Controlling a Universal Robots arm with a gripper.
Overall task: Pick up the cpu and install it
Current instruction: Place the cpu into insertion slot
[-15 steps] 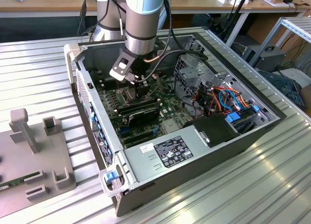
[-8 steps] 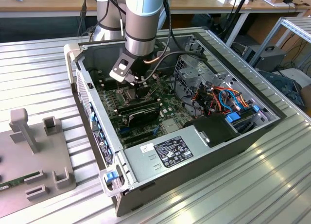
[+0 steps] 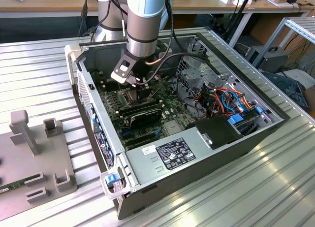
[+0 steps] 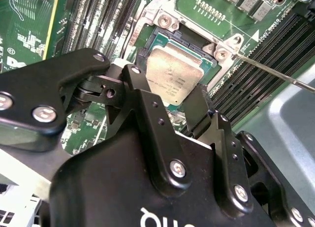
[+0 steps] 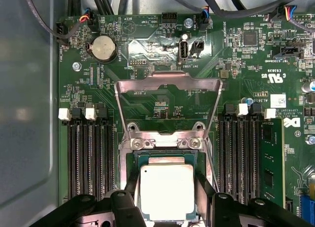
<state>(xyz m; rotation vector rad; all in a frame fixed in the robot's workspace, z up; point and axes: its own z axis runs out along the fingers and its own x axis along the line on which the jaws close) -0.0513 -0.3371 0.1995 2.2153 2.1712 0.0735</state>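
Cpu [image 5: 166,192] at the socket [image 4: 170,39]
Tool [image 5: 167,180] pinches the cpu's edges over the socket, hinged frame [image 5: 167,81] open.

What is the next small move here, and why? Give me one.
Probably lower the cpu straight down a touch. The gripper clasps it on two sides directly over the open socket, whose metal frame is swung back. In the second wrist view the chip seems to sit just above the socket's rim, not yet seated.
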